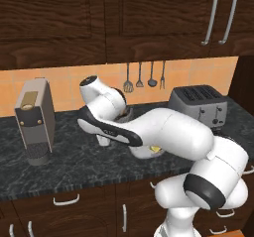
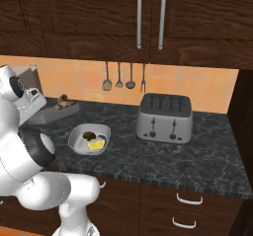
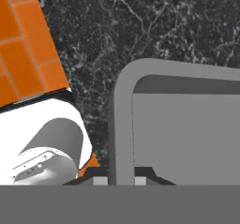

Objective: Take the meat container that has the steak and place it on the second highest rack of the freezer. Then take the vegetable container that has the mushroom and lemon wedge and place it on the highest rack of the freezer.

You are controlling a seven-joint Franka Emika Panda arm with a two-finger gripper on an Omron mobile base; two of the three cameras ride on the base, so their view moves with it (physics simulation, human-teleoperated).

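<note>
The meat container (image 2: pixel 59 111) is a grey rectangular tray near the back wall, and the steak (image 2: pixel 64 100) lies in it. My gripper (image 3: pixel 120 181) is shut on the tray's near rim (image 3: pixel 123 124), one fingertip on each side of the rim. From the right base view the gripper (image 2: pixel 39 109) sits at the tray's left end. The vegetable container (image 2: pixel 75 140) is a white bowl in front of the tray, holding the mushroom (image 2: pixel 89 133) and the lemon wedge (image 2: pixel 96 144). My arm covers most of the bowl (image 1: pixel 149 152) in the left base view. The freezer and its racks are out of view.
A silver toaster (image 2: pixel 164 117) stands right of the bowl. A coffee machine (image 1: pixel 34 119) stands at the counter's left. A white cylindrical part of my arm shows beside the tray in the hand view. Utensils (image 2: pixel 123 77) hang on the tiled wall. Dark cabinets overhang the counter.
</note>
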